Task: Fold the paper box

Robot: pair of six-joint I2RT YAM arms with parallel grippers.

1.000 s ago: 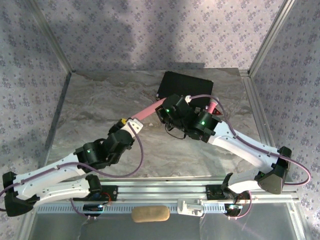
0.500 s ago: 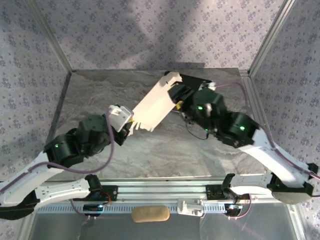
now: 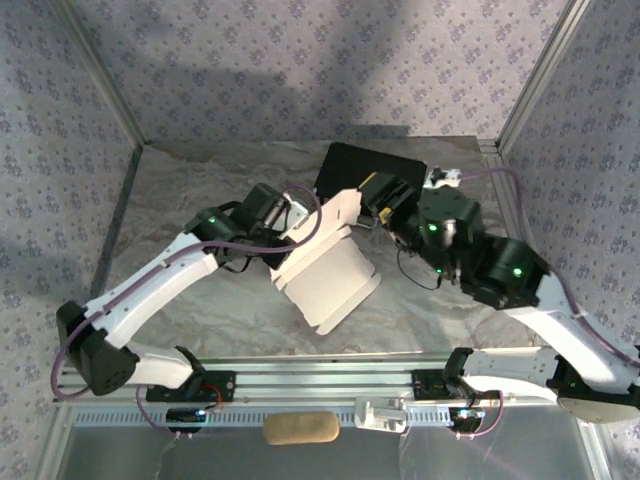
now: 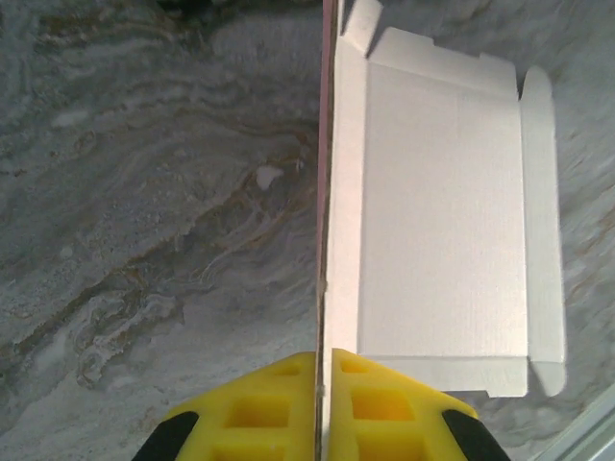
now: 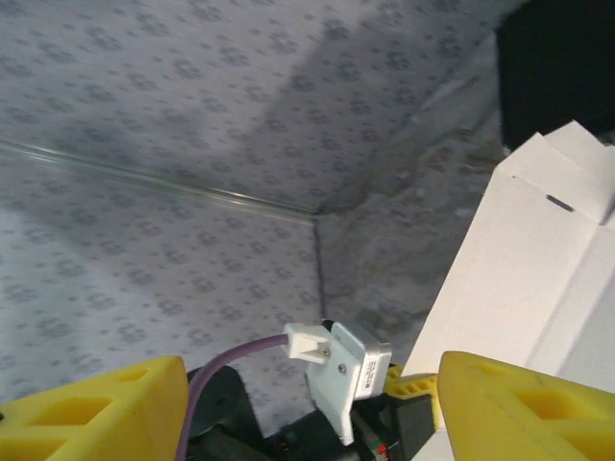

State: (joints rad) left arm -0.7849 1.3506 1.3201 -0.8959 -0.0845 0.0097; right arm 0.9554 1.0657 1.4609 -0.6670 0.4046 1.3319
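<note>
1. The paper box (image 3: 325, 268) is mid-counter between the two arms, opened out with its pale inside facing up. One side panel stands upright and shows edge-on in the left wrist view.
2. The left end effector (image 4: 323, 403) has its yellow fingers pressed together on that upright panel at its near end. The main sheet spreads to the right of the grip, and its long axis runs straight away from the end effector.
3. The right end effector (image 3: 384, 198) has its fingers (image 5: 91, 413) wide apart with nothing between them. The box's far flap lies just ahead of it, toward its right-hand finger, close to the black case (image 3: 375, 165).
4. Governing relation: the left arm holds one long side. The opposite long side and the far-end flaps are free and face the right arm, which is the nearer one to them. Judgement: the next fold falls to the right arm, working across the short axis toward the held panel.
5. Contact with the counter (image 4: 144, 211): none at the sheet's near end, which hangs well above it.
</note>
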